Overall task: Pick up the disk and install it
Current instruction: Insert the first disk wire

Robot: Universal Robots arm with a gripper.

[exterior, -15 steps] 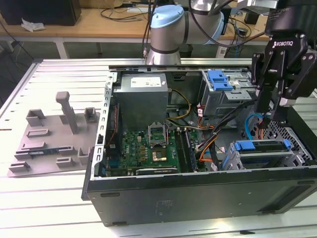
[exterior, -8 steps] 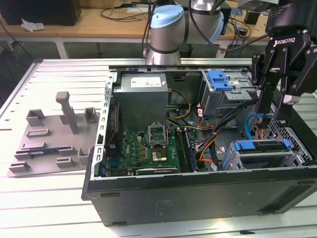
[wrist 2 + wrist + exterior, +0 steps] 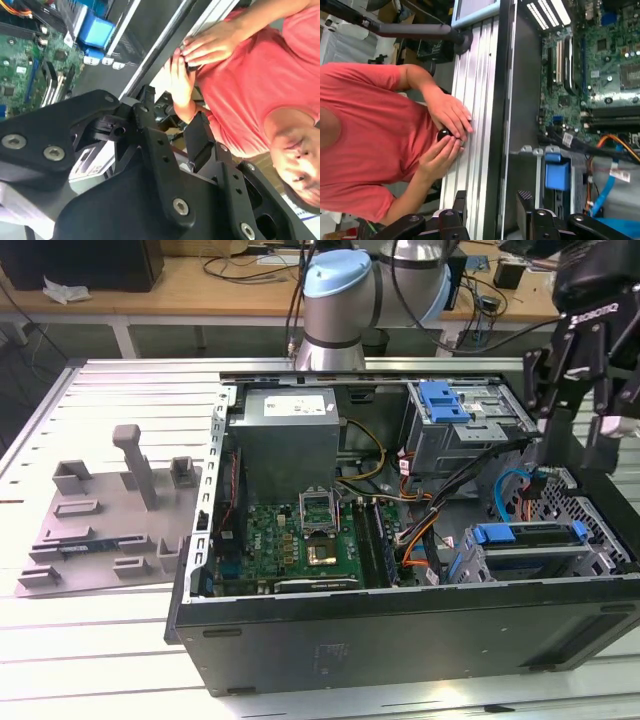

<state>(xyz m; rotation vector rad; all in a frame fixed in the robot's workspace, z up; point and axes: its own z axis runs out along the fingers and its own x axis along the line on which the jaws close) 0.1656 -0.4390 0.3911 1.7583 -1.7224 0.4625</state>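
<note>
Black gripper (image 3: 575, 445) hangs over the exterior view's right end of the open black computer case (image 3: 400, 630), which sits on the ribbed aluminium desk (image 3: 120, 390). Its fingers (image 3: 525, 210) are partly open, nothing between them. The disk (image 3: 528, 540), a flat silver drive in a blue plastic bracket, lies in the case's lower bay, below the gripper and apart from it. A person in a coral shirt (image 3: 365, 145) has both hands at the desk edge.

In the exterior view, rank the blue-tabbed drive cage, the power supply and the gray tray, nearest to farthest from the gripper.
1. drive cage, beside the gripper, exterior view's right.
2. power supply, inside the case, toward its middle.
3. gray tray, outside the case, exterior view's left.
</note>
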